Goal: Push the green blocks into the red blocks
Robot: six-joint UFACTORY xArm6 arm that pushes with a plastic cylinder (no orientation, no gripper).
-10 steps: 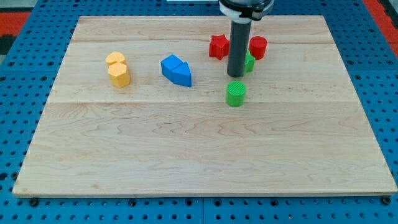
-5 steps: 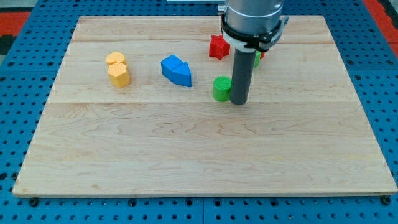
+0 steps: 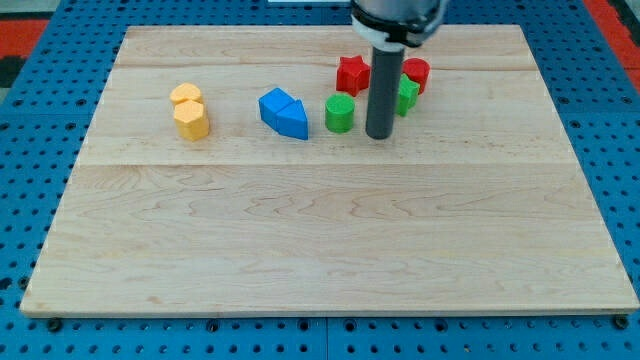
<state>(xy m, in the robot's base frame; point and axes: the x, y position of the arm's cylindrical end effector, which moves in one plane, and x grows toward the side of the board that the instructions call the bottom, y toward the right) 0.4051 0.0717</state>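
My tip (image 3: 378, 135) rests on the wooden board (image 3: 300, 250), apart from every block. The green cylinder (image 3: 340, 113) stands near the tip at 10 o'clock, just below the red star (image 3: 351, 75). A second green block (image 3: 406, 96), shape partly hidden behind the rod, appears to touch the red cylinder (image 3: 416, 74).

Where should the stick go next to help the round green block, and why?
Probably around to below the green cylinder, then nudge it toward the view's top. My tip sits to its right now, and the red star lies just above it.
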